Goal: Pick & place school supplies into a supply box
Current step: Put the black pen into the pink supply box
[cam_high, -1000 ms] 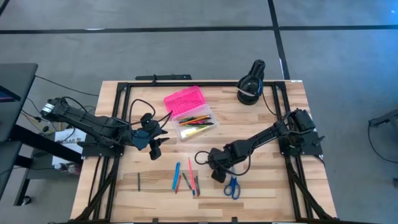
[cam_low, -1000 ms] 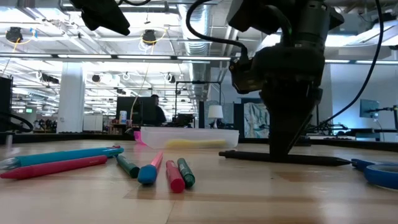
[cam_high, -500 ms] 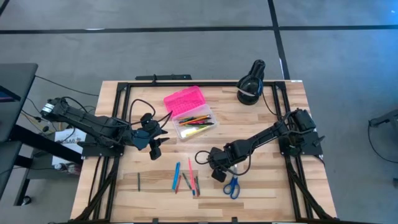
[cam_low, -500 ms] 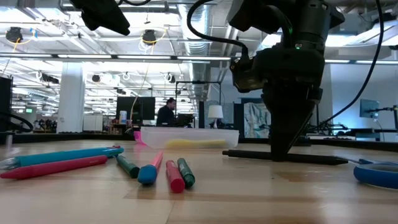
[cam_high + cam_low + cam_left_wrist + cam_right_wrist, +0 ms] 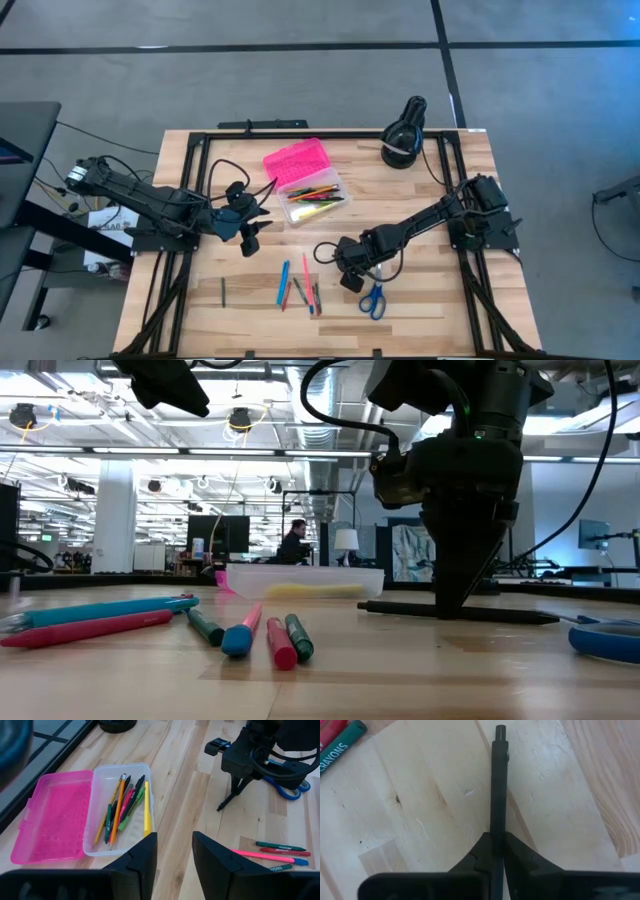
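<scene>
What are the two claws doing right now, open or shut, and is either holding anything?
Left gripper: open, holding nothing, hovering beside the supply box.
Right gripper: shut on the dark pen lying on the table.

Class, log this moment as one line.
right pincer: shut on black pen | left pincer: open, waiting | case: open

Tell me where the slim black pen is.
The slim black pen lies on the wooden table near its middle, pinched in the right gripper, beside the blue-handled scissors.
</scene>
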Robot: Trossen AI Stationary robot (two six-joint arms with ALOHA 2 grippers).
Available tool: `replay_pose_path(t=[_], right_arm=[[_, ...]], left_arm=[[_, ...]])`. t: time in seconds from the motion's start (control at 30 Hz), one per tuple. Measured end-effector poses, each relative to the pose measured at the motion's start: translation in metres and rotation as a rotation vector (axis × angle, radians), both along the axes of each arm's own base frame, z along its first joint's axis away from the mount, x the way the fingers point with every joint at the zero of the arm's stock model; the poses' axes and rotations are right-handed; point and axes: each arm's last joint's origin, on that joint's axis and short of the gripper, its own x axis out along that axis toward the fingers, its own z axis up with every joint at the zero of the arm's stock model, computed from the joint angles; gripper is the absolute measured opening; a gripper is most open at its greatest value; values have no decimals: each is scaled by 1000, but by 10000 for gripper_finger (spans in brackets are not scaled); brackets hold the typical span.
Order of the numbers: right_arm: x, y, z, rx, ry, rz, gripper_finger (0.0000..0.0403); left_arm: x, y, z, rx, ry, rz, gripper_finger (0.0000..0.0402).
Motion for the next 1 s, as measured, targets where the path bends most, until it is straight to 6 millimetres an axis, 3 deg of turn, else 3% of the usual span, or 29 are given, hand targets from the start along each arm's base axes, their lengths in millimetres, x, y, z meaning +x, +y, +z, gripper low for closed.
replay_pose_path(t=[0.3, 0.57, 0.8, 1.0], right_arm=[[0, 0, 0, -1, -3, 10, 25], [1, 1, 0, 4, -10, 111, 26], [0, 3, 0, -37, -20, 297, 30], [0, 3, 0, -42, -23, 318, 26]], left_arm=[[0, 0, 0, 1, 0, 0, 116], [0, 0, 0, 1, 0, 0, 116], [0, 0, 0, 1, 0, 0, 116], [0, 0, 0, 1, 0, 0, 116]])
